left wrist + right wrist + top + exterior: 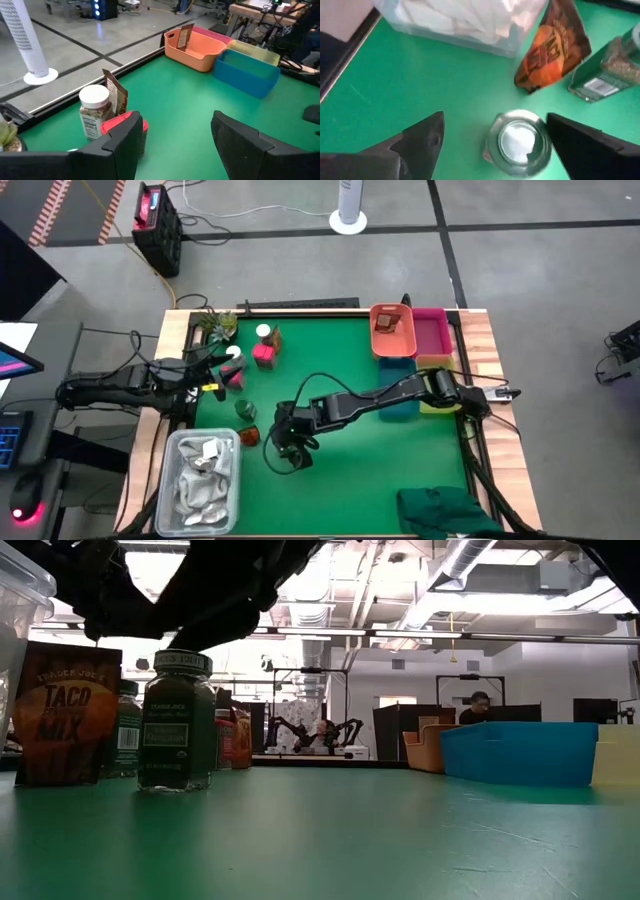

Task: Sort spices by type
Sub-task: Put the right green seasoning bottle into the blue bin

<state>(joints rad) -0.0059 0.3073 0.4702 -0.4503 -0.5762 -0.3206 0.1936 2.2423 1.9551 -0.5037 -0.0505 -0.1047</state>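
my right tool point(490, 145) hangs over a silver-lidded jar point(519, 142) standing on the green worktop point(350, 380) beside the taco mix packet point(551, 47), fingers spread wide either side, not gripping. left tool point(175, 142) waits apart, empty, near the white-capped jar point(94, 117).

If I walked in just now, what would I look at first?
Probably the long dark right arm reaching across the green table, its end effector open right above a small clear jar. Next, the row of bright bins at the table's far right corner: orange, pink and blue. An orange taco mix packet stands beside a clear tub of white rags.
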